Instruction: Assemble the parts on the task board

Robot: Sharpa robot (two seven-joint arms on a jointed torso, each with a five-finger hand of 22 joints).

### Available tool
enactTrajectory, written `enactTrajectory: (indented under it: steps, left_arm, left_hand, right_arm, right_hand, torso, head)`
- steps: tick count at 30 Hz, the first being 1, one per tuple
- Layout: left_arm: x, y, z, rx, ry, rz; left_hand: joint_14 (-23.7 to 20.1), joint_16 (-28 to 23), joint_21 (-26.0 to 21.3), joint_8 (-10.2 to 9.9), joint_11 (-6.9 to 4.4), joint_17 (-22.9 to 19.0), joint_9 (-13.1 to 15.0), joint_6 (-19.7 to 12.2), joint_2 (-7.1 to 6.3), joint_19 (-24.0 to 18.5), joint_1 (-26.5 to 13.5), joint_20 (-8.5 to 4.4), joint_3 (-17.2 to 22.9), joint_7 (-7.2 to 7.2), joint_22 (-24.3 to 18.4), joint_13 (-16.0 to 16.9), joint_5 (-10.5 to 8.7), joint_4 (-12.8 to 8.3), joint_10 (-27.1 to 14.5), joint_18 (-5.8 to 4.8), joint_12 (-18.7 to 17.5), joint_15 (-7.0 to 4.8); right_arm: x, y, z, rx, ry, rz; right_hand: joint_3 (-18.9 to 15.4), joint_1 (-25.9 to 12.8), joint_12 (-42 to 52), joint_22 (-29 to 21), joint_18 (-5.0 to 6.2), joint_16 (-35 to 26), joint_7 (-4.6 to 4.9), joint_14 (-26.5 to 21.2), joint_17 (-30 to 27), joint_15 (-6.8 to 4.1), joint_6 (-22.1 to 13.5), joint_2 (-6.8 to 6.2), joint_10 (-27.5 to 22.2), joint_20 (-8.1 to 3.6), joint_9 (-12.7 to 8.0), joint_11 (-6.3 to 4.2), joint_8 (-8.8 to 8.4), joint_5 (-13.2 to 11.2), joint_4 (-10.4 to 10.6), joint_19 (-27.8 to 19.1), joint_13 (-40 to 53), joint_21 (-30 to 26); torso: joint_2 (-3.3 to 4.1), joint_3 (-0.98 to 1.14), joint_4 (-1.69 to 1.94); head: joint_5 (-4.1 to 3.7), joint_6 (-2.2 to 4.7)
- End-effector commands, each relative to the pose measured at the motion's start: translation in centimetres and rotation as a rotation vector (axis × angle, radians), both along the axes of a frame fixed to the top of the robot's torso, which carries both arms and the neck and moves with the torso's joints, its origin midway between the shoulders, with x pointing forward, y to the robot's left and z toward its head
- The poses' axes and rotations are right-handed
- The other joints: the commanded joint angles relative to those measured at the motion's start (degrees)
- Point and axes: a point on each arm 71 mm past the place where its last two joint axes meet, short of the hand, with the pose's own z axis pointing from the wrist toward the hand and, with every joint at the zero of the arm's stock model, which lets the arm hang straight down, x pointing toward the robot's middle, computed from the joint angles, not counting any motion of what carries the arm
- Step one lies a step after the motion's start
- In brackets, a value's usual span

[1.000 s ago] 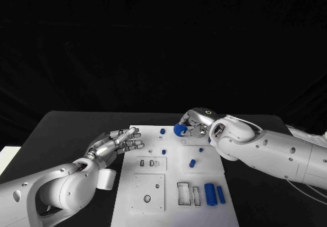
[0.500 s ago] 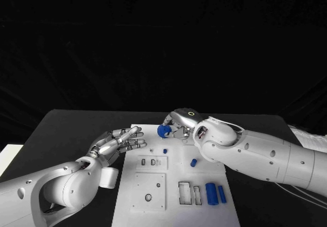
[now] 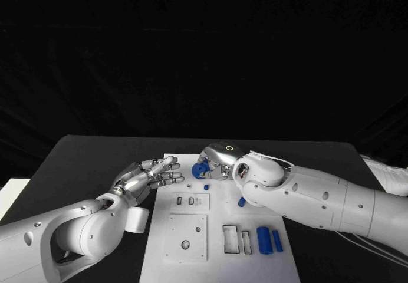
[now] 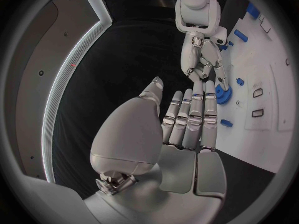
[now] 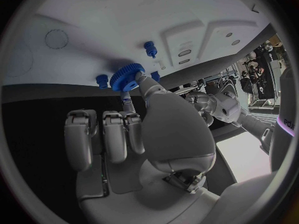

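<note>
Black bench at mid-frame carries the task board; a blue gear is pinched by the right hand, the left hand is spread empty beside it, and blue cylinders lie at lower right.

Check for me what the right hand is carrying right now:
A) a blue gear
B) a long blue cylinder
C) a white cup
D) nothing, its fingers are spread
A: the right hand pinches a toothed blue gear at its fingertips, above the far end of the task board, near the open left hand.
</note>
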Motion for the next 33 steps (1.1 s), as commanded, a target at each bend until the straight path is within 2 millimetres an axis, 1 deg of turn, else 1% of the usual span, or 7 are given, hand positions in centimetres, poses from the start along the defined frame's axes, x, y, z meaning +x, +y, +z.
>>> enactTrajectory:
  steps: [1, 19, 22, 25, 28, 31, 33]
  left_arm:
    - [-0.05, -0.25, 0.15, -0.015, -0.006, -0.019]
    - [-0.03, -0.24, 0.11, -0.015, -0.002, -0.022]
    - [-0.03, -0.24, 0.11, -0.014, -0.002, -0.022]
    - [-0.04, -0.24, 0.10, -0.014, -0.001, -0.022]
    - [-0.04, -0.25, 0.10, -0.014, -0.001, -0.023]
    - [-0.04, -0.25, 0.10, -0.014, 0.000, -0.023]
    - [-0.04, -0.25, 0.08, -0.011, 0.002, -0.021]
  left_hand:
    - [-0.1, -0.2, -0.2, -0.4, 0.17, 0.1, -0.1, -0.1, 0.46, 0.0, 0.1, 0.35, 0.1, 0.67, -0.1, -0.1, -0.06, -0.3, -0.4, 0.21, -0.2, 0.23]
    - [-0.1, -0.2, -0.2, -0.4, 0.17, 0.1, -0.1, -0.1, 0.46, 0.0, 0.1, 0.35, 0.1, 0.67, -0.1, -0.1, -0.06, -0.3, -0.4, 0.21, -0.2, 0.23]
    - [-0.1, -0.2, -0.2, -0.4, 0.17, 0.1, -0.1, -0.1, 0.46, 0.0, 0.1, 0.35, 0.1, 0.67, -0.1, -0.1, -0.06, -0.3, -0.4, 0.21, -0.2, 0.23]
    - [-0.1, -0.2, -0.2, -0.4, 0.18, 0.1, -0.1, -0.1, 0.47, 0.0, 0.1, 0.36, 0.0, 0.67, -0.1, -0.1, -0.07, -0.3, -0.4, 0.21, -0.2, 0.24]
    - [-0.1, -0.3, -0.2, -0.4, 0.18, 0.1, -0.1, -0.1, 0.48, 0.0, 0.1, 0.37, 0.0, 0.67, -0.1, -0.1, -0.07, -0.3, -0.4, 0.21, -0.2, 0.24]
    - [-0.1, -0.3, -0.2, -0.4, 0.18, 0.1, -0.1, -0.1, 0.48, 0.0, 0.1, 0.37, 0.0, 0.67, -0.1, -0.1, -0.07, -0.3, -0.4, 0.21, -0.2, 0.24]
    - [-0.1, -0.3, -0.2, -0.4, 0.18, 0.1, -0.1, -0.2, 0.48, 0.0, 0.0, 0.37, 0.0, 0.67, -0.1, -0.1, -0.07, -0.3, -0.4, 0.21, -0.2, 0.24]
  right_arm:
    - [0.16, -0.12, -0.62, -0.059, 0.004, -0.009]
    - [0.52, -0.16, -0.59, -0.083, -0.035, -0.050]
    - [0.55, -0.18, -0.66, -0.087, -0.027, -0.052]
    - [0.59, -0.19, -0.81, -0.092, -0.006, -0.053]
    - [0.65, -0.22, -1.02, -0.100, 0.025, -0.057]
    - [0.71, -0.29, -1.20, -0.106, 0.050, -0.062]
    - [0.75, -0.34, -1.30, -0.110, 0.064, -0.065]
  right_hand:
    - [0.4, -0.4, 0.2, 7.9, -0.85, 0.3, -1.53, 5.0, 10.8, -0.27, 2.6, 0.05, 5.9, -0.36, 3.4, -0.08, 0.18, -0.3, -0.1, 2.8, 15.1, 0.2]
    - [0.8, -3.9, -1.1, 7.4, -0.76, 0.1, 0.08, 4.9, 10.5, 0.94, -0.4, -1.86, 5.2, 0.68, 2.7, 1.34, -3.13, -2.8, 0.9, 2.5, 14.1, 0.0]
    - [-0.1, -6.9, -1.5, 7.3, -0.75, 0.1, 0.46, 4.9, 10.5, 1.31, -1.7, -2.52, 5.0, 1.02, 2.5, 1.73, -4.08, -4.8, 3.1, 2.5, 13.8, 0.0]
    - [-1.3, -12.8, -2.0, 7.2, -0.71, 0.2, 0.59, 5.0, 10.8, 1.52, -2.6, -3.65, 4.7, 1.35, 2.6, 1.92, -4.12, -6.0, 9.0, 2.5, 13.4, -0.1]
    - [-2.8, -16.8, -2.2, 7.2, -0.71, 0.3, 0.65, 5.0, 11.0, 1.60, -2.8, -4.07, 4.6, 1.43, 2.7, 2.00, -4.08, -4.0, 13.0, 2.5, 13.4, -0.1]
    - [-5.3, -20.8, -2.1, 7.2, -0.71, 0.4, 0.63, 5.1, 11.3, 1.59, -2.8, -2.30, 4.7, 1.43, 2.8, 2.00, -4.05, 0.9, 12.9, 2.5, 13.4, -0.1]
    - [-6.2, -21.0, -2.1, 7.3, -0.73, 0.4, 0.63, 5.1, 11.3, 1.60, -2.8, -1.96, 4.7, 1.43, 2.9, 2.00, -4.04, 2.4, 12.9, 2.5, 13.4, -0.1]
  torso:
    - [0.00, -0.01, -0.01]
    - [0.01, 0.00, -0.01]
    - [0.02, -0.01, -0.06]
    - [0.02, 0.00, -0.05]
    - [0.01, -0.02, -0.04]
    - [0.00, -0.01, 0.00]
    - [0.00, -0.01, 0.01]
  head:
    - [-0.08, -0.04]
    - [-0.31, 0.08]
    - [-0.26, 0.11]
    - [-0.31, 0.17]
    - [-0.35, 0.18]
    - [-0.39, 0.18]
    - [-0.40, 0.18]
